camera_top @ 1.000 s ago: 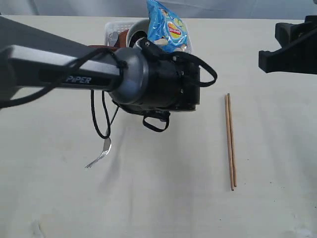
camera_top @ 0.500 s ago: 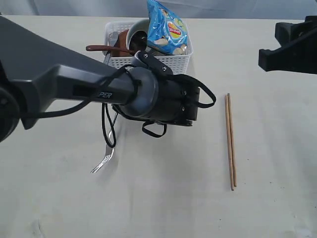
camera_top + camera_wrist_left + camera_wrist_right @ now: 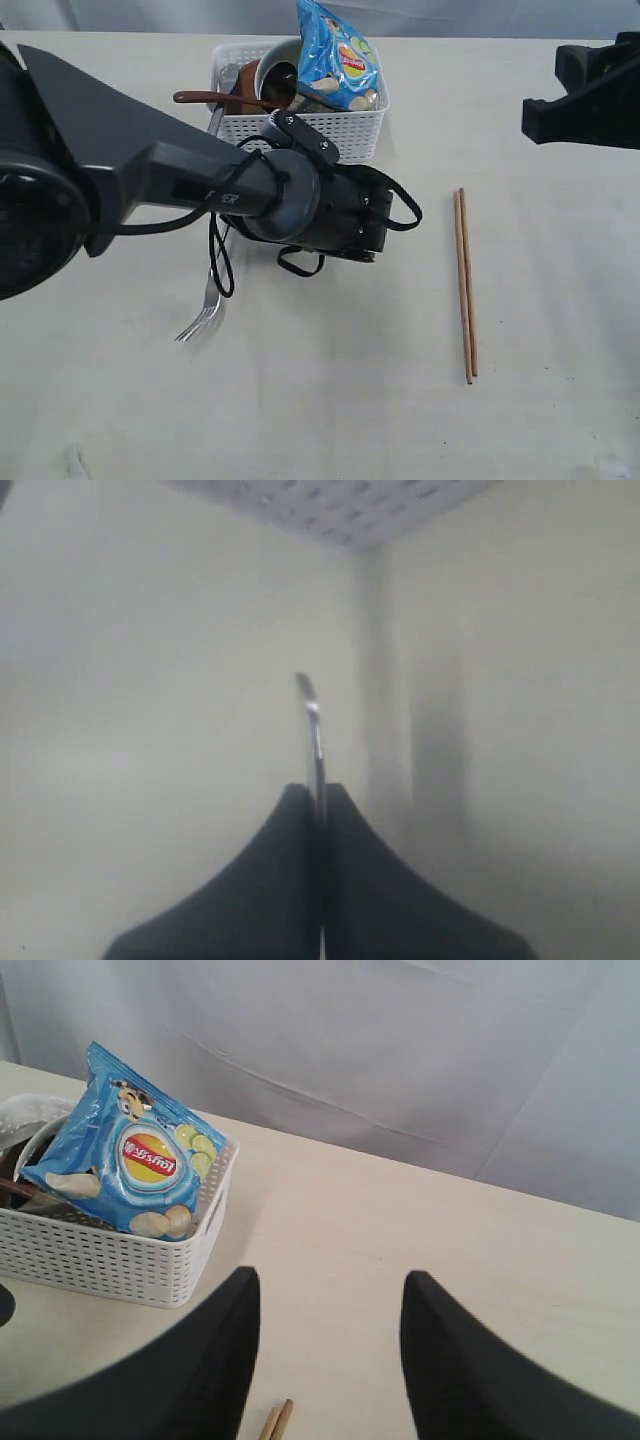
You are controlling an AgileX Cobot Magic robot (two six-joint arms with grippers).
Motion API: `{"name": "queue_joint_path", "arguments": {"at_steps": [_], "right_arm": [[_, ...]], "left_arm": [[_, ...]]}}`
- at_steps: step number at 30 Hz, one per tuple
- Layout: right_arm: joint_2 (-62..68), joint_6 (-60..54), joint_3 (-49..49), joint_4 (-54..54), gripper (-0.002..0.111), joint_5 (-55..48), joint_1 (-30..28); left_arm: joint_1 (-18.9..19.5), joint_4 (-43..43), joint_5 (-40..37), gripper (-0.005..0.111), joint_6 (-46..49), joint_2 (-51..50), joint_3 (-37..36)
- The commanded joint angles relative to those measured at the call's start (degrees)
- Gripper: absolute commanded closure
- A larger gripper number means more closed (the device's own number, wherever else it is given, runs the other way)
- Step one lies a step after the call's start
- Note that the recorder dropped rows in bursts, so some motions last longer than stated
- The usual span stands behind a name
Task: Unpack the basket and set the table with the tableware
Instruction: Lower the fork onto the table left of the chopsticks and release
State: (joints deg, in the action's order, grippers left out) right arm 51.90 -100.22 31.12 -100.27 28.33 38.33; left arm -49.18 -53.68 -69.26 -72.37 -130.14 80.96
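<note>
Exterior: holding fork tines-down low over counter near basket, so lay flat before release; left wrist: left end effector clenched on fork handle; right wrist: right end effector spread, empty, facing basket.

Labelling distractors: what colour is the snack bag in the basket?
Snack bag: bright blue, red-and-yellow logo; clearest in right wrist view.
</note>
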Motion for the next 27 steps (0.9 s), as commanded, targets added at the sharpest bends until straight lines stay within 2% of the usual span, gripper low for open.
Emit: {"name": "queue_joint_path", "arguments": {"at_steps": [1,7,13,16,27], "right_arm": [[-0.3,0.5,-0.2,0.3,0.064,-0.2,0.0],[-2.4,0.5,-0.2,0.3,0.064,-0.1,0.0],[-5.9,0.5,-0.2,0.3,0.064,-0.3,0.0],[-6.0,0.6,-0.2,0.3,0.064,-0.3,0.0],[-6.0,0.6,-1.0,0.3,0.064,-0.5,0.0]], "left_arm": [[0.0,-0.9,-0.7,0.107,-1.4,0.2,0.3],[0.0,0.4,-0.7,0.106,-1.1,0.2,0.3],[0.0,0.4,-0.7,0.082,-0.8,0.2,0.3],[0.0,0.4,-0.7,0.073,-0.8,0.2,0.3],[-0.9,1.0,-0.7,0.073,2.8,1.7,2.8]]}}
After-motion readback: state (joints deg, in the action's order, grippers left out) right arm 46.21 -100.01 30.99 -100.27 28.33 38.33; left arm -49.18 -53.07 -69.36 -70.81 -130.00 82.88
